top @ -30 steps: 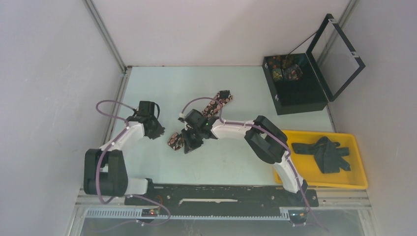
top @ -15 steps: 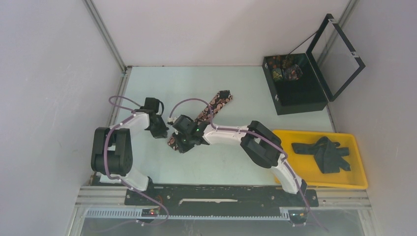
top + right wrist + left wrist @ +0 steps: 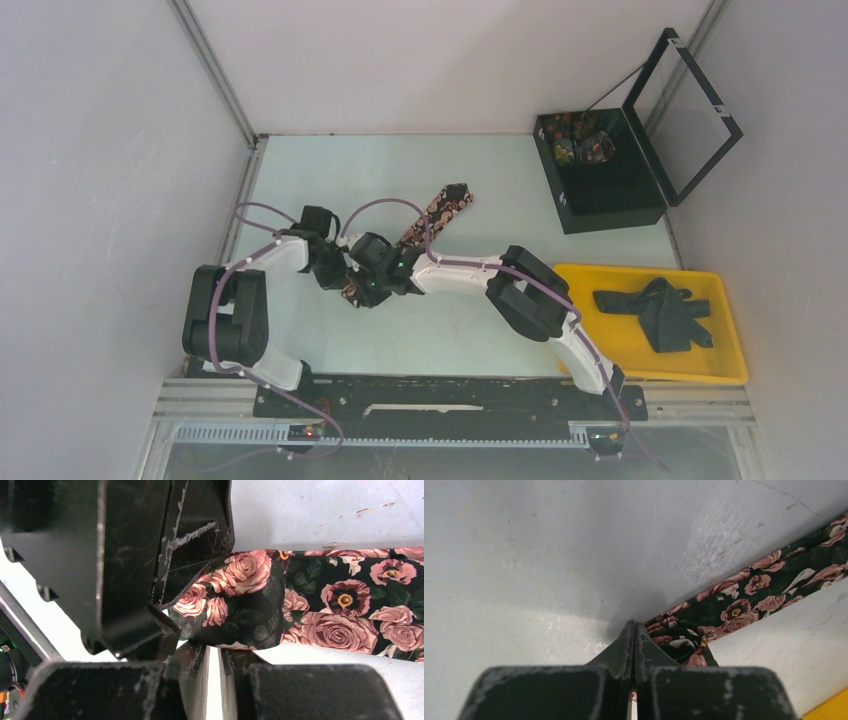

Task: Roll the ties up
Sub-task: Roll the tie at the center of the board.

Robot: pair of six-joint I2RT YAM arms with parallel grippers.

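Station as I find it: I work on a pale, grey-green table (image 3: 480,180), matt overall, with a soft sheen (image 3: 719,530) and fine scratches (image 3: 794,505) seen close up. Plain white walls enclose it at the back (image 3: 440,60), left (image 3: 100,200) and right (image 3: 790,200). Slanting metal posts (image 3: 212,72) run along both rear corners. A black mounting rail (image 3: 450,395) lines the near edge, with a grey slotted duct (image 3: 400,435) beside it. Light is even and diffuse; shadows are faint.
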